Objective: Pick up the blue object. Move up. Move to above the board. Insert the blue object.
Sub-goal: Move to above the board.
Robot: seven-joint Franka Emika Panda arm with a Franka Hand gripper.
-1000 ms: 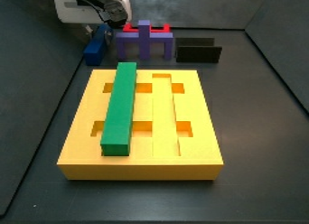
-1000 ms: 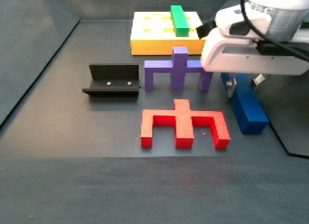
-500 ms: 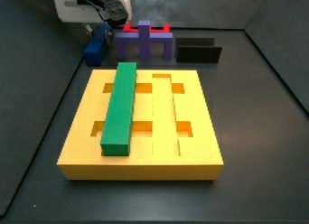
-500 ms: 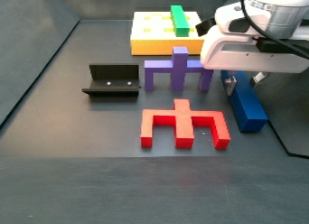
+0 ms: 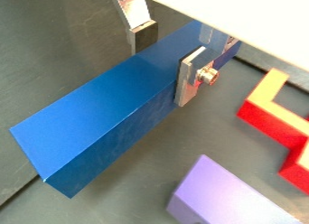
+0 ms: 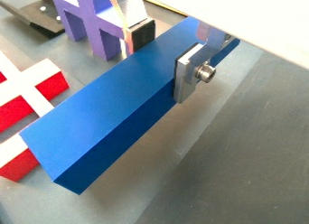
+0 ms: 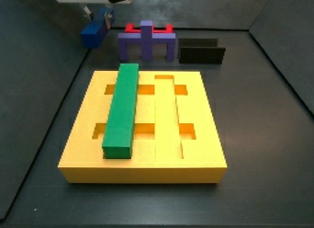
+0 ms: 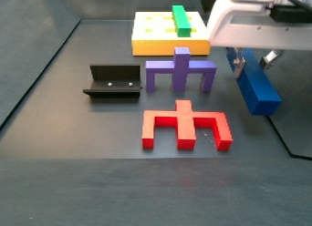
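Observation:
My gripper [image 5: 167, 54] is shut on the blue object [image 5: 108, 119], a long dark-blue bar, with one silver finger on each long side near the middle. The same grip shows in the other wrist view [image 6: 164, 54] on the bar [image 6: 115, 119]. In a side view the bar [image 8: 256, 88] hangs tilted above the floor under the gripper [image 8: 250, 58], to the right of the purple block. The yellow board [image 7: 86, 140] lies in the foreground of a side view with the green bar [image 7: 121, 108] in its left groove; the gripper [image 7: 97, 22] and blue bar [image 7: 94, 33] are beyond its far left corner.
The purple block with legs [image 8: 181, 73], the red comb-shaped piece [image 8: 185, 127] and the dark fixture [image 8: 112, 82] stand on the floor between the board [image 8: 152, 34] and the near edge. The dark walls of the enclosure rise on both sides.
The gripper has risen and carried the blue bar up off the floor. Everything else has stayed put.

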